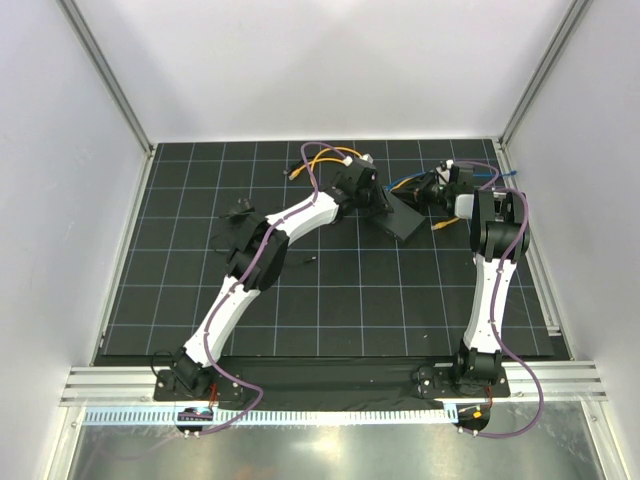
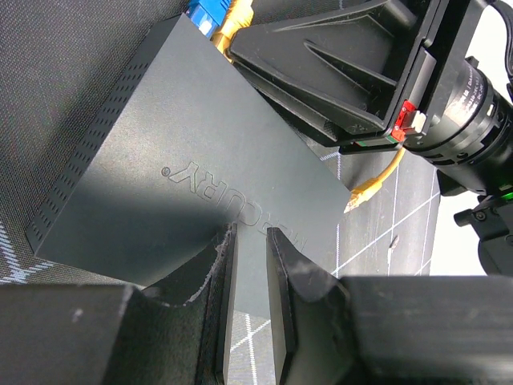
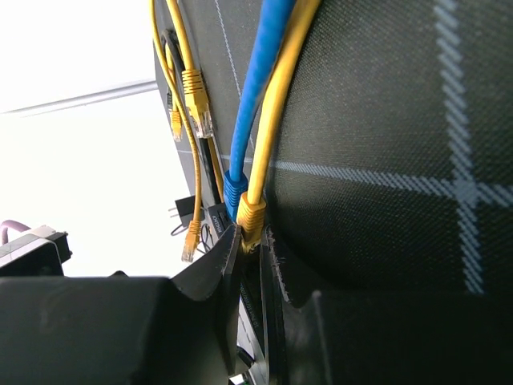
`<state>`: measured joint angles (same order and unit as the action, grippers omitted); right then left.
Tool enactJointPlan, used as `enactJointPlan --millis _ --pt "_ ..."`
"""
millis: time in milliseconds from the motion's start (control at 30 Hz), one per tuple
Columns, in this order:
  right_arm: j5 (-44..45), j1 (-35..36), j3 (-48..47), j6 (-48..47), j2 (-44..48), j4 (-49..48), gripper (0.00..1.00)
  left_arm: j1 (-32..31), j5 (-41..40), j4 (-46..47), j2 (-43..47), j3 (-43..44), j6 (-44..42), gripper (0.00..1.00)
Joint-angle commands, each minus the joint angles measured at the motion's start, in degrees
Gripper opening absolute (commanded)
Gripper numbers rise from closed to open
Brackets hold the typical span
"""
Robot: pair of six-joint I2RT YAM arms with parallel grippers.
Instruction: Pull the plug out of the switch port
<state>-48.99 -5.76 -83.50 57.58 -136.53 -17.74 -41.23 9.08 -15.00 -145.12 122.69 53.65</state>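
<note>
We count one black box [image 2: 160,152] on the tabletop [image 1: 350,300], set far and right of centre. Two plugs sit side by side in its far edge: one blue plug [image 3: 234,191] and one yellow plug [image 3: 251,215]. The switch port behind them is hidden. The right fingers [image 3: 220,265] pinch the yellow plug. The left fingers [image 2: 292,277], almost pressed together with only a slit between them, sit at the box's near edge. Three loose yellow plugs [image 3: 196,104] show nearby. Open tabletop spreads on the near side of the box.

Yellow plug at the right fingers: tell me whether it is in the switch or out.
In, apparently: the yellow plug sits beside the blue plug against the switch edge; its tip is hidden.
</note>
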Motion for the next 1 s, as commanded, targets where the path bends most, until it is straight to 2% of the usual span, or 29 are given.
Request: enactJointPlan --millis 0,167,467,567,733,967 --pt "7.8 -0.5 1.3 0.3 0.9 -2.7 0.01 0.1 -1.1 -4.2 -0.2 0.0 -0.6 0.25" --pt "10.7 -0.6 1.3 -0.3 1.0 -1.9 0.01 0.1 -1.0 -4.1 -0.7 0.2 -0.3 0.26" --pt "13.1 -1.8 5.7 3.5 3.1 -8.3 0.01 0.0 -0.8 -5.5 -1.6 1.5 -0.8 0.26" --pt "15.1 -1.9 4.8 -0.2 4.0 -4.0 0.01 0.0 -0.6 -5.7 -1.7 1.7 -0.8 0.25" --pt "11.6 -2.0 5.7 -0.1 4.8 -4.9 0.01 0.0 0.1 -5.6 -2.0 2.5 -0.8 0.25" --pt "8.4 -3.4 13.3 2.9 11.6 -15.4 0.01 -0.2 0.0 -6.3 1.1 2.5 -3.4 0.25"
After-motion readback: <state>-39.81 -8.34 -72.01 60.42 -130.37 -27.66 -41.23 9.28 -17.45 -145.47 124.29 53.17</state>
